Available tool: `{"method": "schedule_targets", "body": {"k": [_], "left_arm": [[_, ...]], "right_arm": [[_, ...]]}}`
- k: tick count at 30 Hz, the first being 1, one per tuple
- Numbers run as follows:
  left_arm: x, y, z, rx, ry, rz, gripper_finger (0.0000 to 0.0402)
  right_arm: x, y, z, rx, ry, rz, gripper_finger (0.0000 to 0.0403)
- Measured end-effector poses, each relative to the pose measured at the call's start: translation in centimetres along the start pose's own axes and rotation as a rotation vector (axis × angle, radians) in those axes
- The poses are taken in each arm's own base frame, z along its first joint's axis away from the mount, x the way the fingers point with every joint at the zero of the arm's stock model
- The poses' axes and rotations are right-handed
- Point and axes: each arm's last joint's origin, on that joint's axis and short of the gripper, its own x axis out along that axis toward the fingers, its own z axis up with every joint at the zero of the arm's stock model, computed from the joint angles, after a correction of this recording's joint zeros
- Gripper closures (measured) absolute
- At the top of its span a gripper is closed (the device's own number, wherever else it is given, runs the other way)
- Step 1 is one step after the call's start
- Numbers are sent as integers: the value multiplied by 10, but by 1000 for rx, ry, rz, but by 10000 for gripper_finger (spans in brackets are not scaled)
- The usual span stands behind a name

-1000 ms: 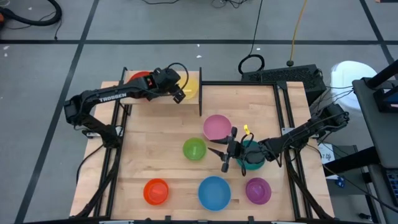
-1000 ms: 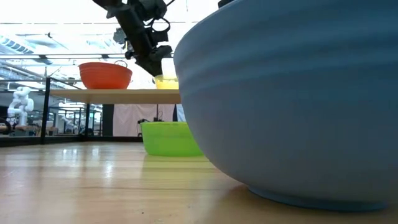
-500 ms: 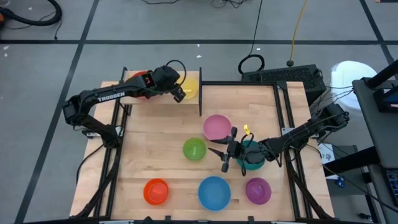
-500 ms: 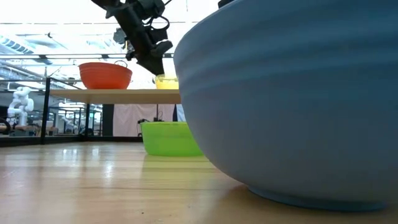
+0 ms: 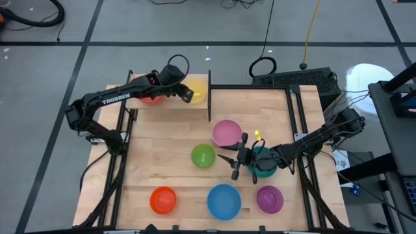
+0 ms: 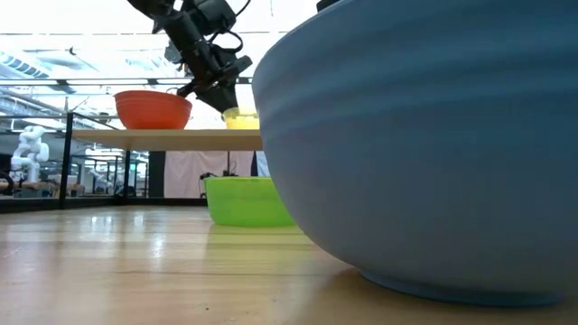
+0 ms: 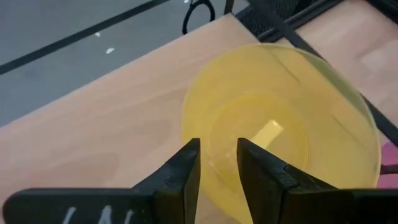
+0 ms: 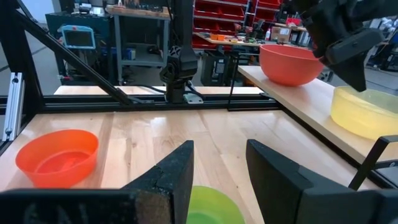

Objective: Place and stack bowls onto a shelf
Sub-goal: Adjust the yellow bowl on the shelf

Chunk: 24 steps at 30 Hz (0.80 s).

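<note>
The yellow bowl (image 5: 200, 91) and the red bowl (image 5: 151, 99) stand side by side on the shelf (image 6: 163, 137) at the table's far left. My left gripper (image 7: 217, 168) is slightly open just above the yellow bowl's near rim (image 7: 193, 134), and I see no touch. It also shows in the high view (image 5: 186, 95). My right gripper (image 5: 231, 161) is open and empty, well above the table between the green bowl (image 5: 203, 155) and the teal bowl (image 5: 265, 170). The arm covers part of the teal bowl.
The pink bowl (image 5: 227, 132) sits at mid-table. The orange bowl (image 5: 163, 199), the blue bowl (image 5: 224, 201) and the purple bowl (image 5: 269, 199) stand in a row along the near edge. A black post (image 5: 209, 97) stands at the shelf's right end.
My left gripper has stayed in place, and its arm now crosses more of the red bowl. It has also tipped. The yellow bowl stays on the shelf.
</note>
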Motion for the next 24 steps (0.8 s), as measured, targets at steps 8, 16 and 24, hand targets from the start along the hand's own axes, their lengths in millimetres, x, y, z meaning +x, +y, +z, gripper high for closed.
{"method": "schedule_targets", "body": {"k": [8,16,24], "left_arm": [[0,4,-1,2,13,42,241],[0,5,-2,6,6,91,229],[-4,-11,1,68,-46,19,229]], "right_arm": [[0,0,0,-30,0,2,264],[0,0,0,-30,0,2,264],[0,0,0,-30,0,2,264]]}}
